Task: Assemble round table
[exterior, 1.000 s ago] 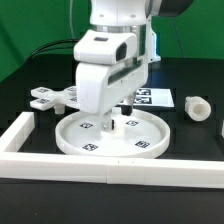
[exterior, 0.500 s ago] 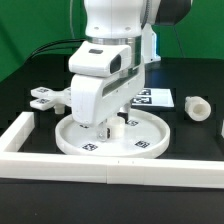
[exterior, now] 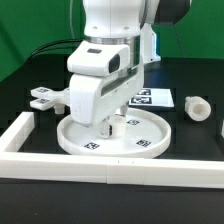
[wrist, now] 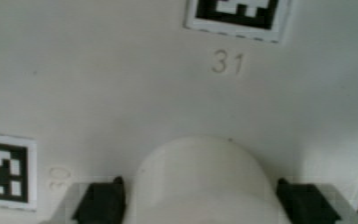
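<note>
The large rimmed round disc (exterior: pixel 140 140) lies flat on the black table, tags on its face; tag 31 shows in the wrist view (wrist: pixel 229 62). My gripper (exterior: pixel 112 127) is down at the disc's middle. In the wrist view the gripper (wrist: pixel 202 200) has its two black pads (wrist: pixel 101 200) against either side of the disc's rounded white centre stub (wrist: pixel 202 170). The short cylinder leg (exterior: pixel 197 107) lies at the exterior view's right. The cross-shaped piece (exterior: pixel 45 97) lies at the exterior view's left, partly hidden by the arm.
The long white square-bar frame (exterior: pixel 110 166) runs along the front and up the exterior view's left side, close to the disc's rim. The marker board (exterior: pixel 152 97) lies behind the disc. A green wall stands behind the table.
The gripper has dropped lower onto the disc's middle, shifting a little toward the exterior view's left. The disc has shifted slightly toward the exterior view's right; the leg and cross-shaped piece have stayed put.
</note>
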Controlling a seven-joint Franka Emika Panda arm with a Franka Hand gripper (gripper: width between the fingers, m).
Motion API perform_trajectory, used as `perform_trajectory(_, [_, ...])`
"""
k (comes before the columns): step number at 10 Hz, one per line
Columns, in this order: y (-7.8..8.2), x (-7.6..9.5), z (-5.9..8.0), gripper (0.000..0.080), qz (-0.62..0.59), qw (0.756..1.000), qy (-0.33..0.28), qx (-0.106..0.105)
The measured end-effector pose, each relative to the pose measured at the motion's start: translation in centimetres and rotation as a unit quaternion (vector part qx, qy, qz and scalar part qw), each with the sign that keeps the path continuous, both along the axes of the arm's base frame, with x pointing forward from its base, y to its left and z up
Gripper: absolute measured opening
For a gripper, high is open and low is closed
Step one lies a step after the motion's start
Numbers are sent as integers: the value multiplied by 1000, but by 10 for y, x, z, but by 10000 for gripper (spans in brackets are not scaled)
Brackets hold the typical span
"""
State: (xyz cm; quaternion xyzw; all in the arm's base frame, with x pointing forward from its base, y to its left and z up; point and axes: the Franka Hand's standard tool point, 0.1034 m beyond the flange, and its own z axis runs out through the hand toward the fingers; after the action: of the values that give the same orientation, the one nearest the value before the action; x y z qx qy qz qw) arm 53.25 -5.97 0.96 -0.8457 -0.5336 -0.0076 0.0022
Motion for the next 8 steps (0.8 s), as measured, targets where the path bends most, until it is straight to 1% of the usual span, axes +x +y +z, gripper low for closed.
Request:
perform_trajectory(2, [1,1,0,406,7,1000,-1,0])
perform_trajectory(3, [9,6,0,406,19,1000,-2,3])
perform_trajectory(6, [46,24,0,407,44,999,-11,11])
perform_trajectory(8, [62,30,1,407,51,999,-12,14])
